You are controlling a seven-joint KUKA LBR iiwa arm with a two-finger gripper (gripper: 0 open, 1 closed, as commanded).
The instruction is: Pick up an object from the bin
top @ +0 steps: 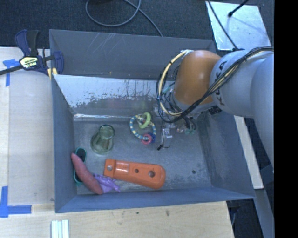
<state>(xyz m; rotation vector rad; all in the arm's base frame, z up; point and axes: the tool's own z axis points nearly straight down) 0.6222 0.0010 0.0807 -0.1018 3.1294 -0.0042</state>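
Your claw (165, 135) hung low near the back of the bin (63, 139), just beside a tangle of coloured rings (142, 126). You could not tell whether it was apart or together. An orange block (135, 173) lay nearer the front.

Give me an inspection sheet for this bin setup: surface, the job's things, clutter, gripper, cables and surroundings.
Surface: grey metal bin, floor scuffed, back wall scratched.
Job's things: multicoloured ring toy at the back middle, the thing nearest the gripper.
Clutter: clear greenish cup on its side, left of the toy; orange block with holes along the front; pink rod-shaped thing, purple piece and teal ring in the front left corner.
Gripper: gripper low in the bin, just right of the ring toy.
Cables: yellow and black cables looped round the orange wrist cover; black cable behind the bin.
Surroundings: dark floor.
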